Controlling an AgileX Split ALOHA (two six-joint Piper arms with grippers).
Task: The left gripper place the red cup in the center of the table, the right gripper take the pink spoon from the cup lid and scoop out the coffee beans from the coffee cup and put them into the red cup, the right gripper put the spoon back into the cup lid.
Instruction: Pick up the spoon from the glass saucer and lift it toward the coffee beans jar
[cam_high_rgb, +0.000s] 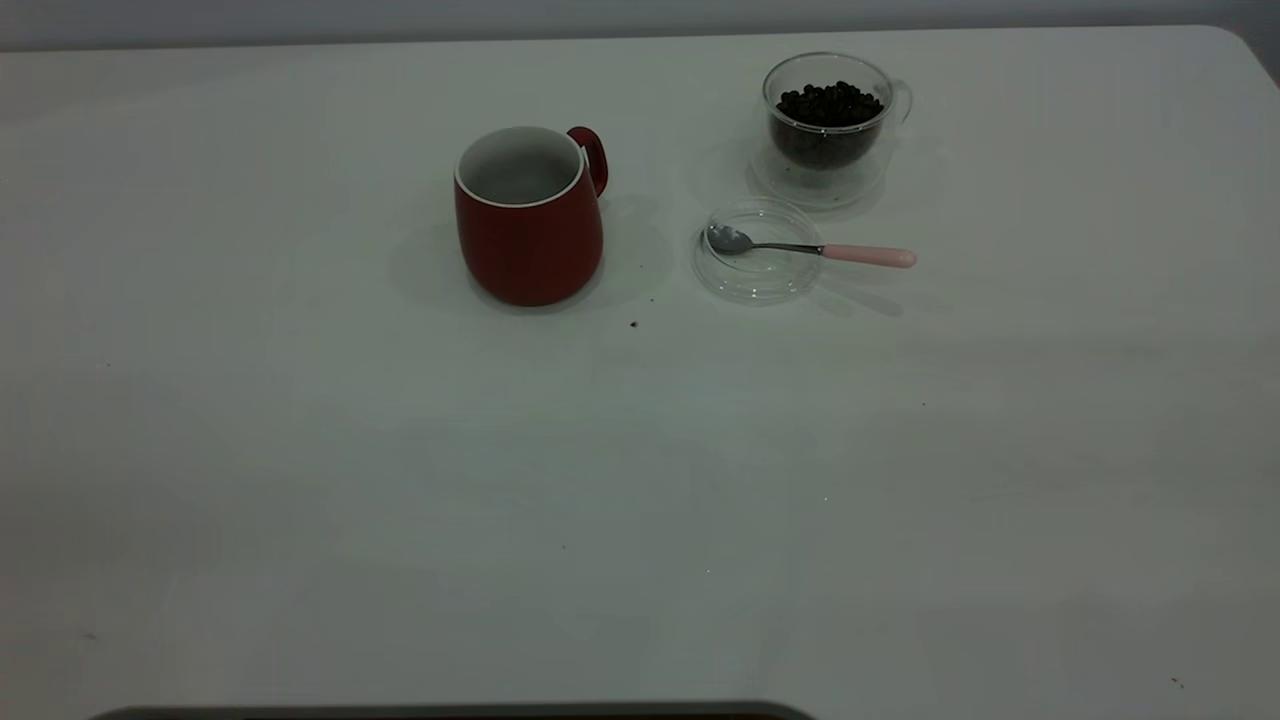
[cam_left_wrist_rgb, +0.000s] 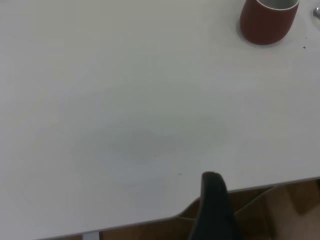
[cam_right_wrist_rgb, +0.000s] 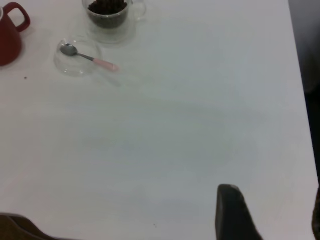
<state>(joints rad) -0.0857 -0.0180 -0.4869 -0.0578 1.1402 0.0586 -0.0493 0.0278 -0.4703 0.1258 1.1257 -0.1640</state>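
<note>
Right wrist view: pink spoon (cam_right_wrist_rgb: 89, 57) far from right gripper (cam_right_wrist_rgb: 235, 212)

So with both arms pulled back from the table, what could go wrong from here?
1. The pink spoon lies with its handle raised, overhanging the rim of the clear lid; a pinch there may tip the lid or make it slide.
2. The beans are heaped near the rim of the glass cup, so scooping could spill some.
3. The red cup stands close to the lid; the spoon may clip it.
</note>
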